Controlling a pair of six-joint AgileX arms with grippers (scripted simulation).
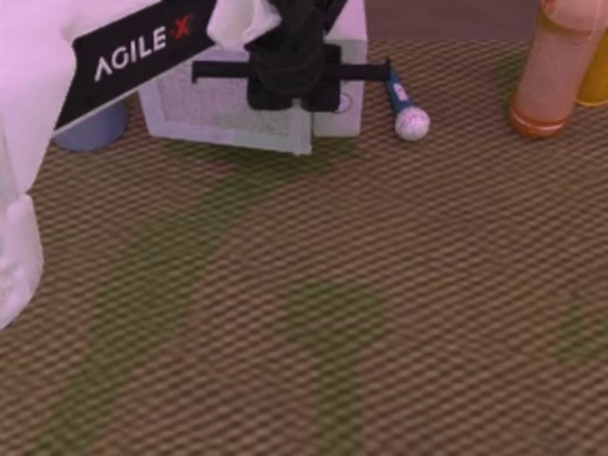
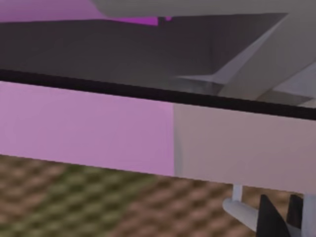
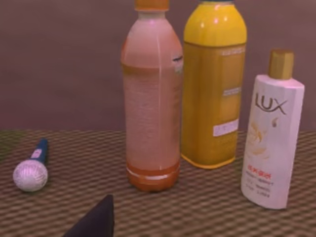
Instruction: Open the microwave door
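Brown woven table (image 1: 380,313) with green patches, purple backdrop beyond. The microwave (image 1: 347,38), a pale lavender-white box, stands at the far edge left of centre; its door (image 1: 223,109), with speckled grey mesh window, is swung slightly ajar. The left gripper (image 1: 285,81) hangs over the door, its grip indiscernible; right gripper not visible from above.

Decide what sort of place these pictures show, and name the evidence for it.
Probably a simulated tabletop test scene, not a real kitchen: a toy microwave sits on a woven brown-green mat beside unrelated items, a toy microphone and an orange bottle, with the left arm's end effector at the microwave.
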